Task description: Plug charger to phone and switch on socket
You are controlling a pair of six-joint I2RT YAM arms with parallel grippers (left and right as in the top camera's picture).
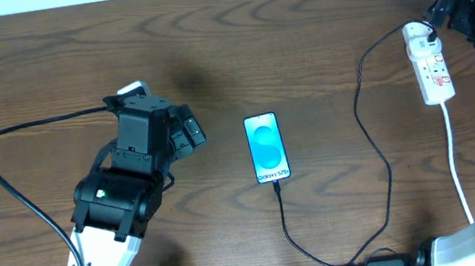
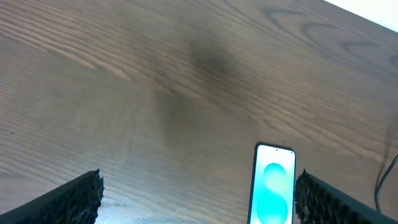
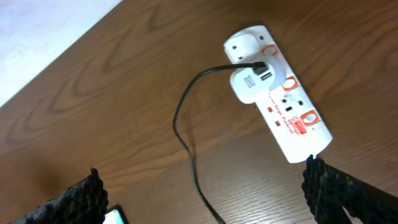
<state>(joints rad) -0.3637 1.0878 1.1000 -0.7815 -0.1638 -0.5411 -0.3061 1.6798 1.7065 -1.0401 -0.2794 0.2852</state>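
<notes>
White plastic power strip with red switches lies at the right of the brown wooden counter, its long axis running from the far edge toward you. Your right claw hovers just beside its far end, jaws spread wide and empty. The left claw, equally wide and empty, sits well apart, beside the slim blue-screened phone. The thin black charger cable runs from a white adapter on the strip to the phone's near end (that joint is too small to confirm). Judging by this, the switch is what remains, and the right arm is nearer.
</notes>
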